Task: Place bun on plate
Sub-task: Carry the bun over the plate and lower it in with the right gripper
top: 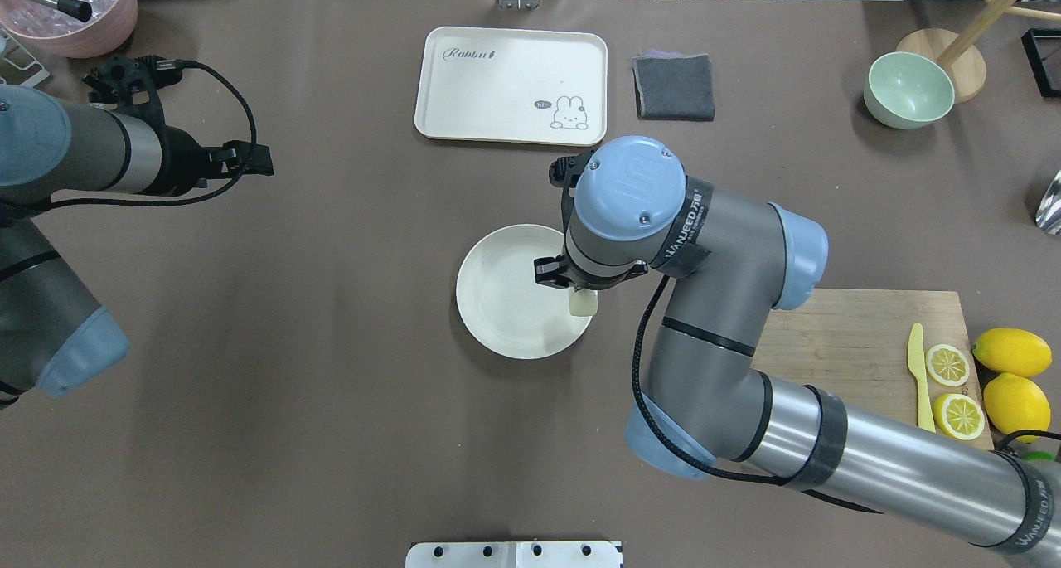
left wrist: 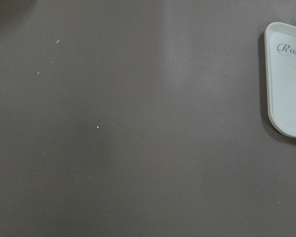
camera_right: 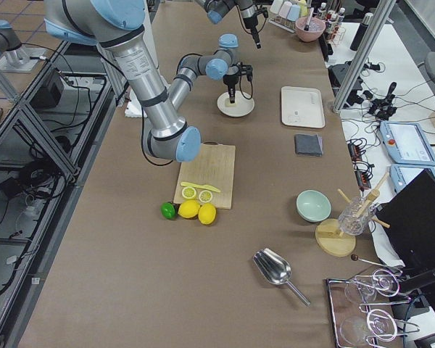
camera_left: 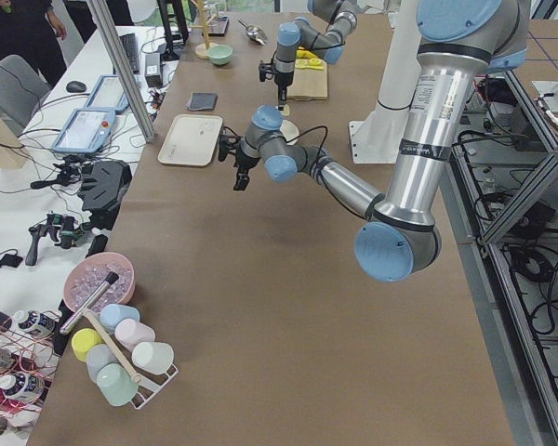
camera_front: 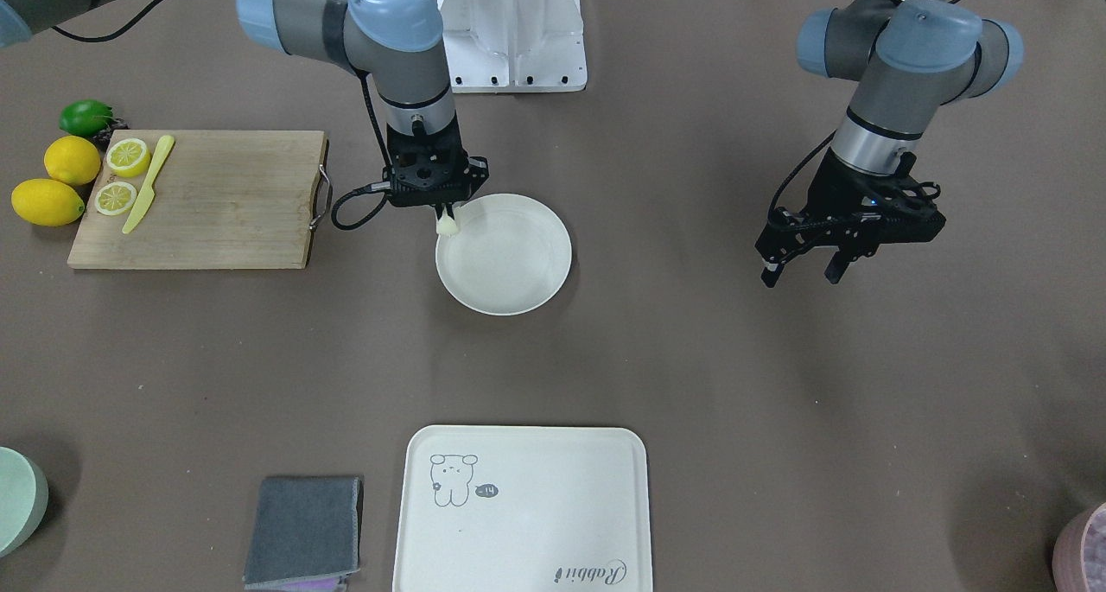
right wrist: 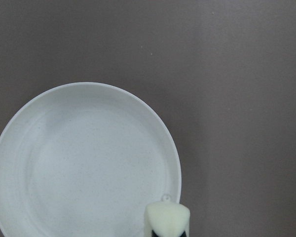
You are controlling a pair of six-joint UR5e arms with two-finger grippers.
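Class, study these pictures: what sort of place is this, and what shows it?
Most likely a robotics lab staging kitchen tasks: a left arm and a right arm at one table, operator tablets beside it, and lemon halves on a cutting board.

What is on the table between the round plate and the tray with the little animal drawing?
Nothing. In the front-facing view, only bare brown table lies between the plate and the tray.
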